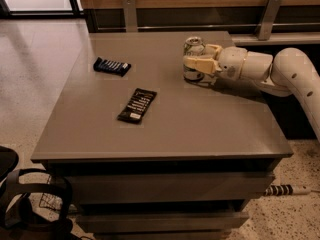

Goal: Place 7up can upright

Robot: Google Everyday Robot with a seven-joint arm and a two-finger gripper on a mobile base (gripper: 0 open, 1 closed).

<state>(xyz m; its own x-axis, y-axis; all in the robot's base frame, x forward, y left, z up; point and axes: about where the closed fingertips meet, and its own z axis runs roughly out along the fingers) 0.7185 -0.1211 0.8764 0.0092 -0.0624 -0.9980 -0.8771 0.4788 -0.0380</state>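
Observation:
The 7up can (193, 46) stands upright on the grey table (165, 129) at its far right part, its shiny top showing and its base resting on the tabletop. My gripper (195, 57) reaches in from the right on the white arm (280, 69). It is opening around the can, with one cream finger (199, 64) lying across the can's front side and the other behind it. The can's label is mostly hidden by the finger.
Two flat dark snack bars lie on the table: one (112, 66) at the far left, one (137, 105) near the middle. A wooden wall with metal posts runs behind the table. A dark chair part (20, 199) sits at the lower left.

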